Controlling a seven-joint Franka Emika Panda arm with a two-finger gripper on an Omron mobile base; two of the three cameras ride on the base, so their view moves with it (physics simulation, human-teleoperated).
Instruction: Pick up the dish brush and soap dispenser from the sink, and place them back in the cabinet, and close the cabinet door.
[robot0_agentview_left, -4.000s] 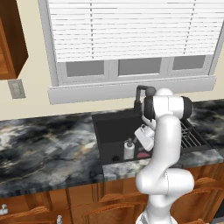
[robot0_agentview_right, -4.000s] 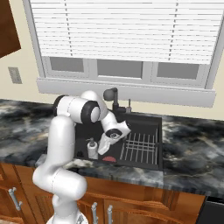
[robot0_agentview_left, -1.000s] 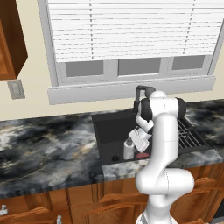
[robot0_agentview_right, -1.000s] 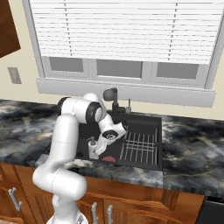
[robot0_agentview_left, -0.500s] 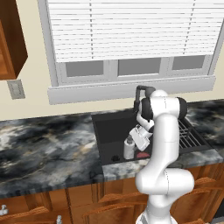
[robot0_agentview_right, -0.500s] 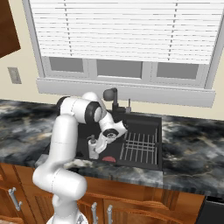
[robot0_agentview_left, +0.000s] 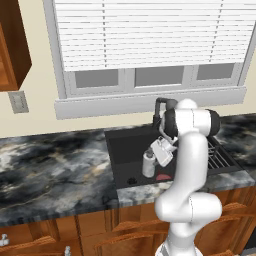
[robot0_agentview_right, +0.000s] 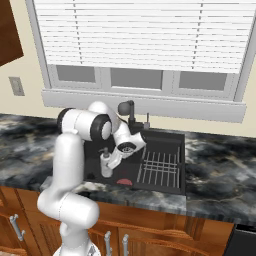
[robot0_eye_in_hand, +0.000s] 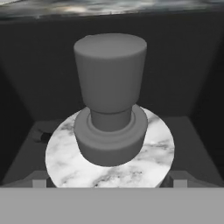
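White soap dispenser (robot0_eye_in_hand: 110, 131) hangs in the gripper just above the floor of the black sink (robot0_agentview_left: 125, 150), near its front wall, grey pump top (robot0_eye_in_hand: 110, 74) pointing up at the hand camera. Gripper (robot0_agentview_right: 111, 162) holds the bottle, jaws closed on its body. Dish brush (robot0_agentview_right: 124, 181) lies on the basin floor just beside the bottle, reddish head toward the wire rack (robot0_agentview_right: 160, 167).

Risks, as judged:
- Descent off-centre: a fingertip lands on the pump and tips the bottle.
- Closing on the pump neck rather than the body: weak hold, slip on lift.
- Toppled bottle could roll onto the brush.
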